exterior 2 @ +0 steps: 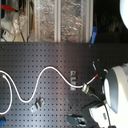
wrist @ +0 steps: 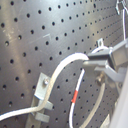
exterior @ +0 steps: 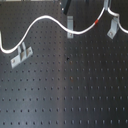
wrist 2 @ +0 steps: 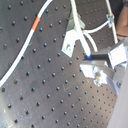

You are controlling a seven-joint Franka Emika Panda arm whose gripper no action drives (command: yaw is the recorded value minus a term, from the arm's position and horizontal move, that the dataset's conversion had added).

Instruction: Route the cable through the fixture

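First exterior view, one white cable (exterior: 47,19) along the board's (exterior: 70,90) far edge, three metal clips, near half bare, gripper (wrist: 95,60) pinching the cable.

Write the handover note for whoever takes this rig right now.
Pincer: shut on the cable, just past its red band.
Fixture: at the first exterior view's right, with the held stretch close beside it.
Done: cable is gripped and up at the fixture.
Left: the pictures do not show the cable seated in the fixture. Thread it through, then release.
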